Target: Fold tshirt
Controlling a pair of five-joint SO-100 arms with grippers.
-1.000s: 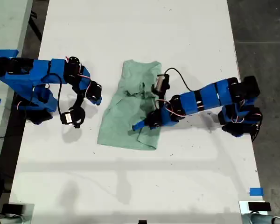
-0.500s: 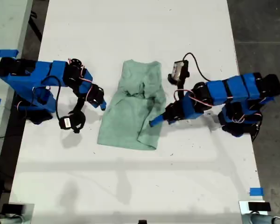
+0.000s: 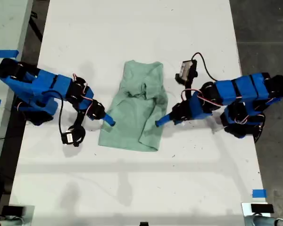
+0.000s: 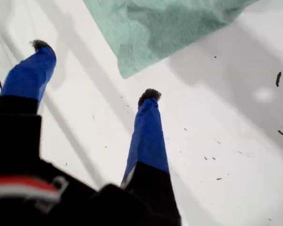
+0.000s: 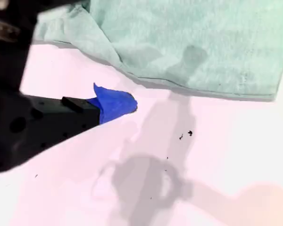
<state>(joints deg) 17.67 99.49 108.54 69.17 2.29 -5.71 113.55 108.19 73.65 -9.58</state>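
Seemingly between grasps in the fold, my first pincer [image 4: 95,69] hangs apart near a corner of the tshirt [image 4: 165,28] — my second pincer's [image 5: 115,104] state I cannot tell — so next comes pinching an edge off the worktop [image 4: 226,165].

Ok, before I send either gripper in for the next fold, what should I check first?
1. My first gripper open: ok, jaws wide apart, nothing between them.
2. My first gripper at the tshirt: not ok, it is short of a cloth corner, over bare table.
3. My second gripper open: cannot tell, only one finger shows.
4. My second gripper free of cloth: ok, that finger is beside the tshirt's edge, apart from it.
5. Tshirt lying flat: not ok, the exterior view shows it bunched near its middle.
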